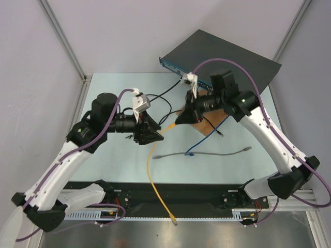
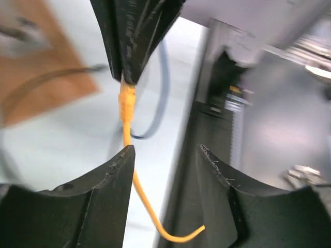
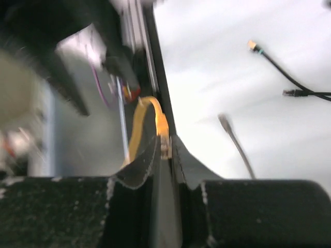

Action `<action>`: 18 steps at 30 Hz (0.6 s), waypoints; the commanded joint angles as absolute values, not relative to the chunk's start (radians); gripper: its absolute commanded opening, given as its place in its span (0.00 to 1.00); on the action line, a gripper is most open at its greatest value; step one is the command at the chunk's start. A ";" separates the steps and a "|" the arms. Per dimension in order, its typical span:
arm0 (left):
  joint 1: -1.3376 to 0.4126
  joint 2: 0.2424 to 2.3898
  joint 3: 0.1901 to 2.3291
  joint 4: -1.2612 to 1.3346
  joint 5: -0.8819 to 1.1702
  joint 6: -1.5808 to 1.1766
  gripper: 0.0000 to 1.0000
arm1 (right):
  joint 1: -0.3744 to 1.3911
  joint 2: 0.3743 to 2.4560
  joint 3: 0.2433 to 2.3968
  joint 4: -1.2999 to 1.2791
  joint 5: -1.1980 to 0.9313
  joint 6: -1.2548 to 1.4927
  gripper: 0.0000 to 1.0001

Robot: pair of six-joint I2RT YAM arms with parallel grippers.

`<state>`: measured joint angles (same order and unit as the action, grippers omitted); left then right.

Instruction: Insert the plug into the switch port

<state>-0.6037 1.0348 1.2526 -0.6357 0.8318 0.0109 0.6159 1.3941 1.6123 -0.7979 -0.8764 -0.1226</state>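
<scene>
The switch point(image 1: 227, 57) is a flat dark grey box at the back right, its teal front face point(image 1: 178, 70) turned toward the arms. A yellow cable point(image 1: 155, 175) runs from the near edge up to its plug point(image 1: 169, 126) over the table's middle. My right gripper point(image 1: 178, 120) is shut on the yellow plug point(image 3: 163, 135), well short of the switch. It shows from the left wrist as black fingers point(image 2: 134, 41) pinching the plug point(image 2: 126, 99). My left gripper point(image 1: 153, 133) is open, and the yellow cable point(image 2: 135, 181) passes beside its left finger point(image 2: 111, 175).
A brown wooden board point(image 1: 204, 125) lies under the right gripper. A blue cable point(image 1: 199, 142), a grey cable point(image 1: 207, 153) and black cables point(image 1: 165, 98) lie loose around it. Black cable ends point(image 3: 289, 77) and a grey plug point(image 3: 227, 124) show in the right wrist view.
</scene>
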 commanded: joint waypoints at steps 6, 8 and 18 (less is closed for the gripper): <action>-0.632 0.845 1.204 -0.390 0.370 0.253 0.63 | 0.471 1.387 1.479 -0.239 -1.161 0.700 0.00; -0.670 0.848 1.204 -0.376 0.350 0.307 0.64 | 0.476 1.381 1.439 -0.164 -1.172 0.774 0.00; -0.816 0.894 1.215 -0.348 0.287 0.463 0.57 | 0.472 1.362 1.378 -0.058 -1.170 0.900 0.00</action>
<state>-0.7853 0.8879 1.2152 -0.3874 0.3260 0.3779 0.4755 1.4029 1.3865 -0.1474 -1.1419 0.8162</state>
